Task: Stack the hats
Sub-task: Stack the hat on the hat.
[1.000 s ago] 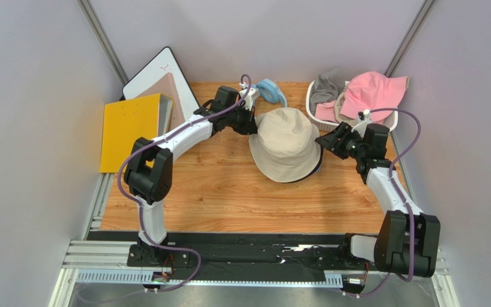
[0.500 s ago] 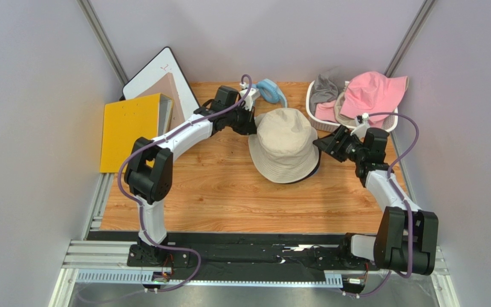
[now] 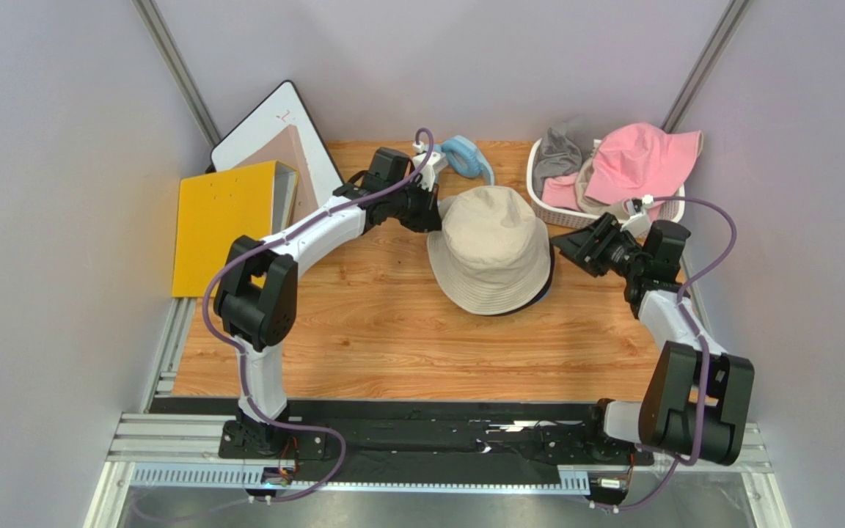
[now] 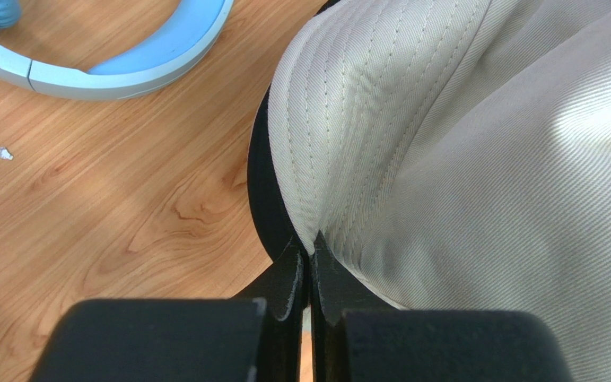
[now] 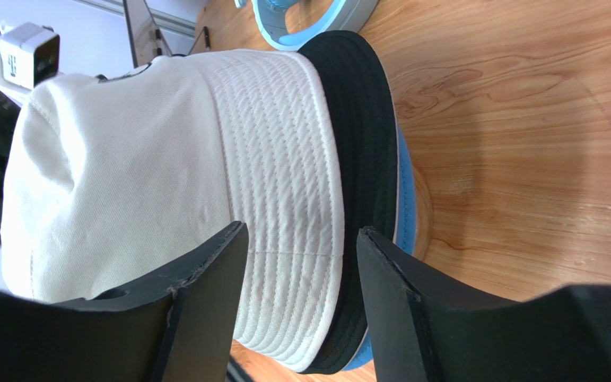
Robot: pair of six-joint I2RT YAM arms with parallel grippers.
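Where the overhead camera looks down, a beige hat [image 3: 490,249] tops a stack on the table [image 3: 372,330]. The left gripper [image 3: 435,207] meets its far-left brim and the right gripper [image 3: 566,244] hangs just right of it. A pink hat [image 3: 634,160] lies in a basket [image 3: 554,209] behind it. From the left wrist, the fingers are clenched at that brim's edge, with a black hat [image 4: 262,183] beneath. From the right wrist, the fingers stand apart, released, and a blue hat [image 5: 399,199] lies lowest.
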